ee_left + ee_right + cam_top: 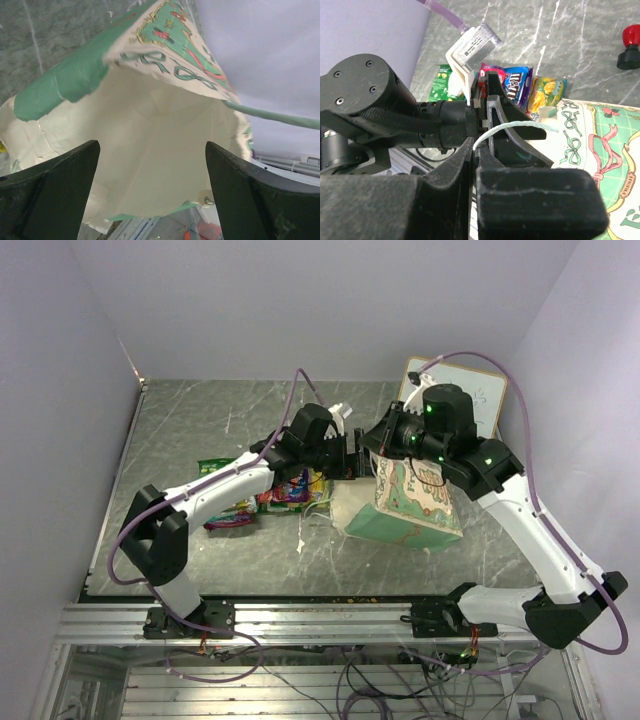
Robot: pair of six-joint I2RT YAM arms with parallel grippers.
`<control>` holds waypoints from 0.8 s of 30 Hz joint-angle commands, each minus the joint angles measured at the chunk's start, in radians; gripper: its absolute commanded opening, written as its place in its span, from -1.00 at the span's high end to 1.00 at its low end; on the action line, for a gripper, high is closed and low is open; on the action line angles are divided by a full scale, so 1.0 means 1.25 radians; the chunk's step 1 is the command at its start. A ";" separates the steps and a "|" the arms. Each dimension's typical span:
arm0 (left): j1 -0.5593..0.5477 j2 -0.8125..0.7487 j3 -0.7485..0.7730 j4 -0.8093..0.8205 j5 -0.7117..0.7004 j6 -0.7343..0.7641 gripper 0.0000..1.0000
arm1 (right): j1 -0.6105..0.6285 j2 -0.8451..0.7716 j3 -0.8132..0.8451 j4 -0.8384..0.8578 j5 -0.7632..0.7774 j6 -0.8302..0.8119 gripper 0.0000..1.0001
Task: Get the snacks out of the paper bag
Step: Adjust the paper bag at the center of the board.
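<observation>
The paper bag (405,505) hangs tilted above the table, its mouth facing left. My right gripper (382,448) is shut on its white cord handle (512,129), which shows pinched between the jaws in the right wrist view (479,145). My left gripper (350,456) is open at the bag's mouth. In the left wrist view (152,200) I look into the tan inside (165,145), where no packet shows. The snacks (290,488) lie on the table left of the bag. A blue packet (517,85), a yellow one (547,92) and a green one (440,80) show behind the left arm.
A white board with writing (470,390) leans at the back right. A small red-and-black knob (631,45) stands on the table beyond the bag. A green packet (222,466) and a pink one (235,517) lie further left. Walls close in the table's sides.
</observation>
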 commanded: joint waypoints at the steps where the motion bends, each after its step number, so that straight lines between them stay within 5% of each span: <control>1: 0.063 -0.099 -0.008 -0.048 -0.048 0.040 -0.98 | 0.003 0.003 0.073 -0.026 0.000 0.015 1.00; 8: 0.140 -0.235 0.087 -0.197 -0.170 0.172 -0.98 | 0.003 0.022 0.104 0.079 -0.086 0.114 1.00; 15: 0.147 -0.267 0.252 -0.314 -0.255 0.246 -0.97 | -0.042 -0.061 -0.009 -0.094 0.167 0.105 1.00; 24: 0.147 -0.253 0.321 -0.339 -0.245 0.253 -0.97 | -0.221 -0.182 -0.124 -0.249 0.245 -0.024 1.00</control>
